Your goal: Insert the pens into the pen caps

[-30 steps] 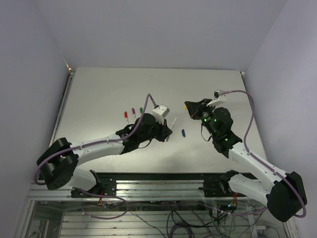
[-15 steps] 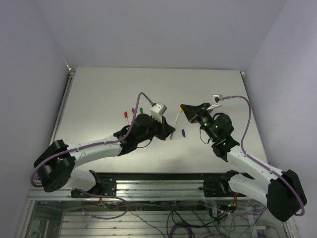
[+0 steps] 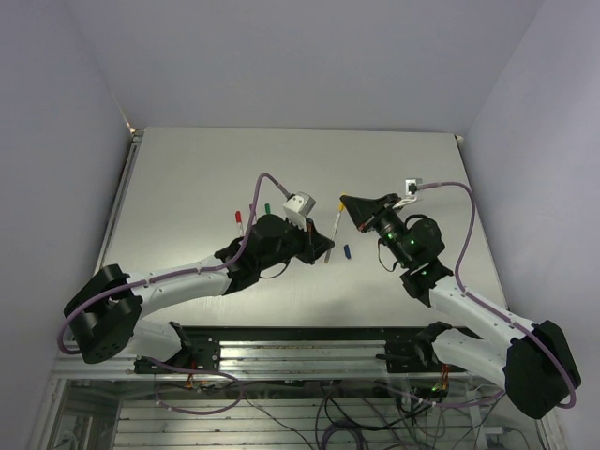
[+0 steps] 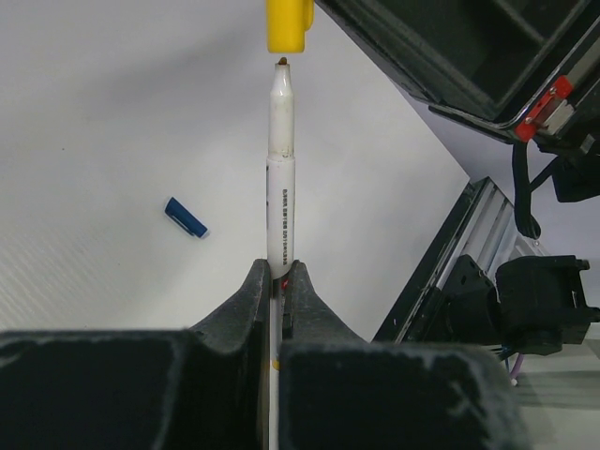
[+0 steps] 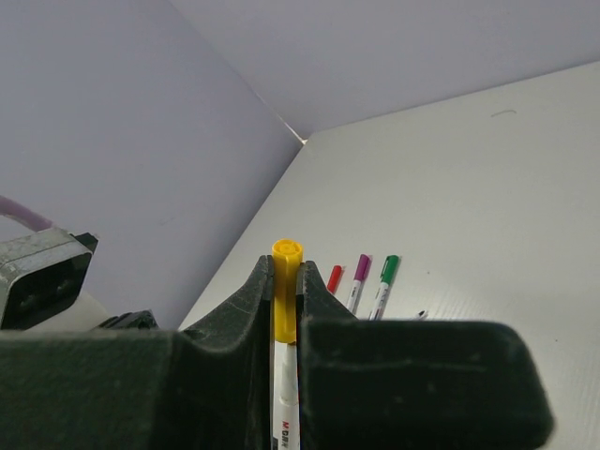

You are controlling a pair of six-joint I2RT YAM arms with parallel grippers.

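Observation:
My left gripper (image 3: 323, 246) is shut on a white-grey pen (image 3: 334, 227), also seen in the left wrist view (image 4: 281, 169), and holds it above the table pointing up-right. My right gripper (image 3: 349, 202) is shut on the yellow cap (image 5: 286, 286). In the left wrist view the pen's dark tip sits right at the mouth of the yellow cap (image 4: 288, 26). In the right wrist view the pen (image 5: 284, 398) lines up under the cap between my fingers. A loose blue cap (image 3: 347, 250) lies on the table, also in the left wrist view (image 4: 186, 217).
Three capped pens lie side by side at the middle left: red (image 3: 238, 220), magenta (image 3: 251, 209) and green (image 3: 267, 207). They also show in the right wrist view: red (image 5: 335, 278), magenta (image 5: 361, 272), green (image 5: 386, 272). The metal frame rail (image 3: 309, 349) runs along the near edge.
My left gripper has raised the pen and carried it right, up to the yellow cap. My right gripper has turned and shifted left to meet the pen tip.

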